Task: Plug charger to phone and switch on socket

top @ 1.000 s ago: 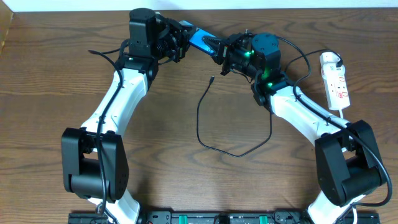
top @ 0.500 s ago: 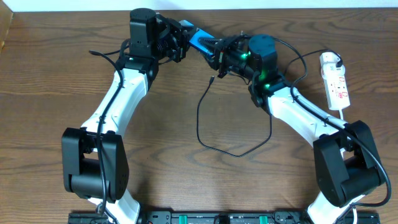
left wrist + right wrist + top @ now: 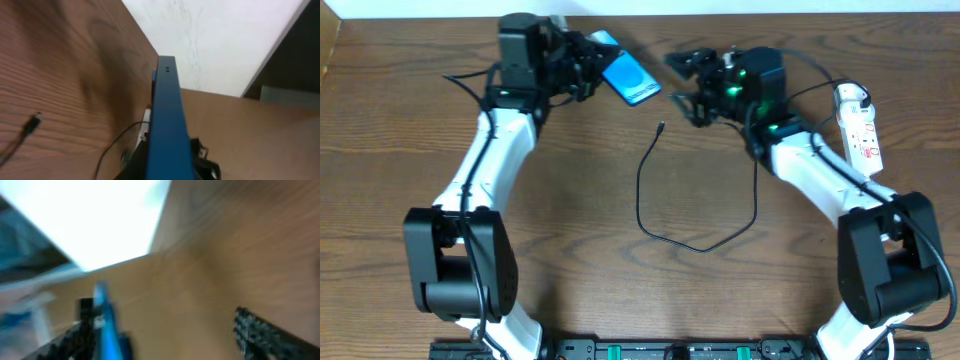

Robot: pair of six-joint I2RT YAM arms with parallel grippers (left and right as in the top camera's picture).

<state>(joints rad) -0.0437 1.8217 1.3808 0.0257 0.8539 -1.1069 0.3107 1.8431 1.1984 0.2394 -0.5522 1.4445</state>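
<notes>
The phone (image 3: 631, 80) is lifted off the table at the back, cyan screen up, and my left gripper (image 3: 592, 64) is shut on its left end. In the left wrist view I see it edge-on as a blue bar (image 3: 167, 125). My right gripper (image 3: 684, 84) stands open a short way to the right of the phone, apart from it. The right wrist view is blurred; two dark fingers (image 3: 260, 335) and the blue phone (image 3: 105, 327) show. The charger's black cable (image 3: 692, 244) loops on the table, its small plug (image 3: 662, 127) lying free below the phone. The white socket (image 3: 862, 135) lies at the far right.
The cable's other end runs under my right forearm (image 3: 810, 165) towards the socket. A white wall borders the table's back edge (image 3: 720, 8). In the left wrist view the cable's plug (image 3: 34, 121) lies on the wood at the left.
My right gripper has opened and drawn back to the right, away from the phone's end. My left arm has swung left, carrying the phone with it.
</notes>
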